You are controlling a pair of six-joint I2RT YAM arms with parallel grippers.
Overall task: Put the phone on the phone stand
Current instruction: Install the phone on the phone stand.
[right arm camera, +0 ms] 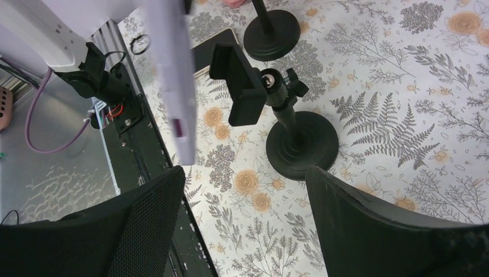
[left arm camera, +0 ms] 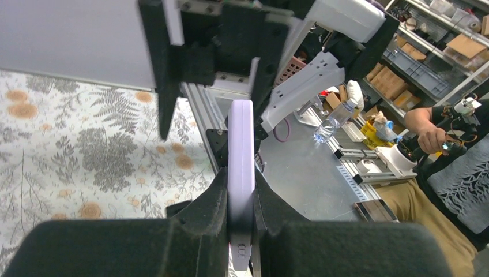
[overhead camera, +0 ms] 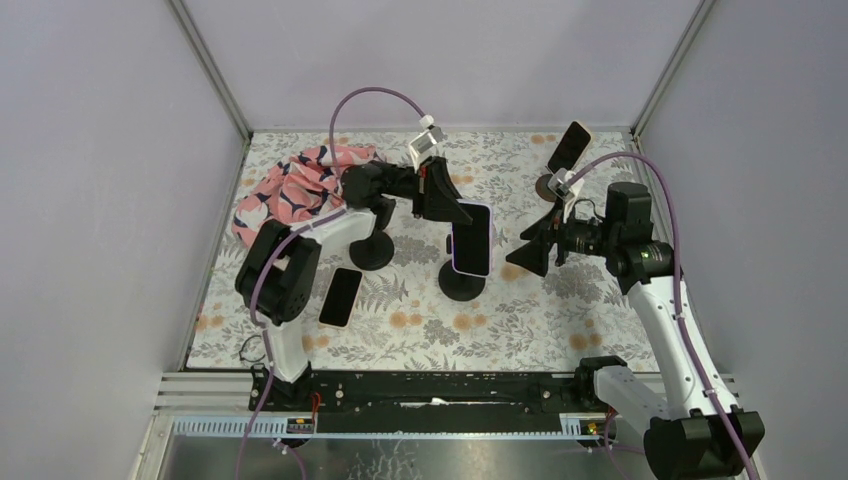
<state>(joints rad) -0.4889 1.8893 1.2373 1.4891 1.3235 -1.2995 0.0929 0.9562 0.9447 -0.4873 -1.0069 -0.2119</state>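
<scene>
A lilac phone (overhead camera: pixel 471 238) hangs upright above the black phone stand (overhead camera: pixel 462 280) at the middle of the mat. My left gripper (overhead camera: pixel 446 206) is shut on the phone's upper part. In the left wrist view the phone's thin edge (left arm camera: pixel 241 144) runs between the two pads of the left gripper (left arm camera: pixel 241 202). In the right wrist view the phone (right arm camera: pixel 173 75) is a blur left of the stand's clamp (right arm camera: pixel 242 86), apart from it. My right gripper (overhead camera: pixel 535 245) stands open to the right of the stand, with only the mat between the fingers of the right gripper (right arm camera: pixel 244 173).
A second black stand (overhead camera: pixel 373 250) stands left of the middle one, with a dark phone (overhead camera: pixel 340 297) lying flat near it. Another phone (overhead camera: pixel 570 147) rests on a stand at the back right. A pink cloth (overhead camera: pixel 290 185) lies bunched at the back left.
</scene>
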